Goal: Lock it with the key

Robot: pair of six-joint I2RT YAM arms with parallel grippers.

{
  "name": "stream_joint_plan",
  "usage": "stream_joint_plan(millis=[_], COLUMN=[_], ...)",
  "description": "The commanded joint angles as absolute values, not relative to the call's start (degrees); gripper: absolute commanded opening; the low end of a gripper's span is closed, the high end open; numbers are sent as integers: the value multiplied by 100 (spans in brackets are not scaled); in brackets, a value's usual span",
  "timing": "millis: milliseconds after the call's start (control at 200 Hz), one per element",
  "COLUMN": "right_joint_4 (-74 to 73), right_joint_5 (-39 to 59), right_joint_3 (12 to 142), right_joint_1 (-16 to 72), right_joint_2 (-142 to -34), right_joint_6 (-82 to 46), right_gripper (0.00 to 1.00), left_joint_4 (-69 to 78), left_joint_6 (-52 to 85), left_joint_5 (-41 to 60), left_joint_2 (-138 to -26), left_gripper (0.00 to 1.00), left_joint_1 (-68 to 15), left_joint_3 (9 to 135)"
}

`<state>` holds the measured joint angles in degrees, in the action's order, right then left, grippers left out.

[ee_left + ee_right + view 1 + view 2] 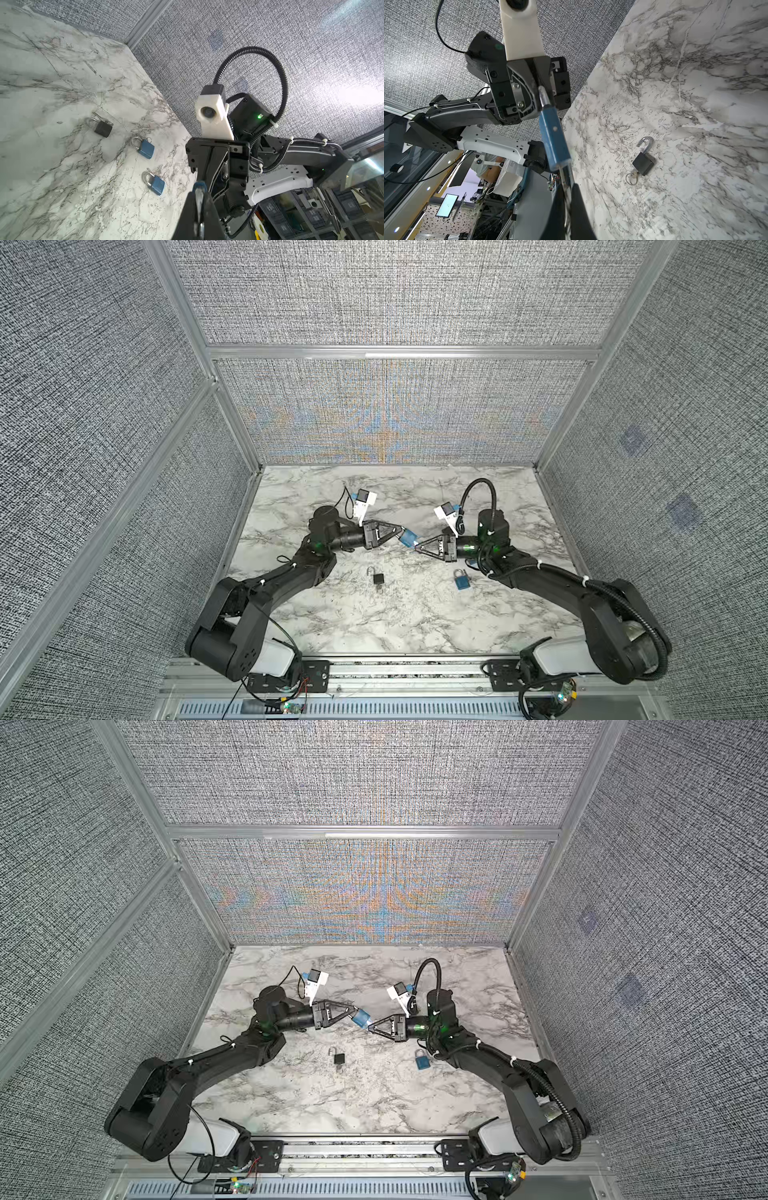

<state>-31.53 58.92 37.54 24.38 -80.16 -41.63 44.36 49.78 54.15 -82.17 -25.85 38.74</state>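
Left fingers clamped on the shackle of a small blue padlock, held above the white marble table. Right fingers pinched on the silver key in its base. Below: open black padlock, second blue padlock.

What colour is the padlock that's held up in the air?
The padlock is blue; the right wrist view shows it best.

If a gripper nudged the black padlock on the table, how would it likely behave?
The black padlock lies flat, so it would probably slide, not roll. Its open shackle may swing; the key ring looks loose and could drag.
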Motion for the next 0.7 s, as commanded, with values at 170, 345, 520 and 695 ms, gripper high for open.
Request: stream_joint_plan(millis=[170, 345, 520, 695], right_joint_4=[-2884, -2363, -966, -558], right_joint_5=[5789, 5525, 4813, 4499], right_joint_3=[3606, 3540, 3708, 3697], right_joint_1=[2336, 2133, 1822, 1427], right_joint_2=[-7839, -7537, -7107, -6850], right_joint_6=[-4117, -3894, -3295, -3261], right_gripper=[0, 0, 0, 0], left_joint_4=[5067, 4081, 2469, 1756], left_joint_6=[5144, 4595, 3575, 3258], left_joint_5=[5690, 5585, 5217, 5059], left_joint_2=[-8206, -8260, -8450, -9069], left_gripper=[0, 0, 0, 0], left_joint_1=[-2364, -2379, -2581, -2868], left_joint_3=[3909, 4132, 4593, 5187])
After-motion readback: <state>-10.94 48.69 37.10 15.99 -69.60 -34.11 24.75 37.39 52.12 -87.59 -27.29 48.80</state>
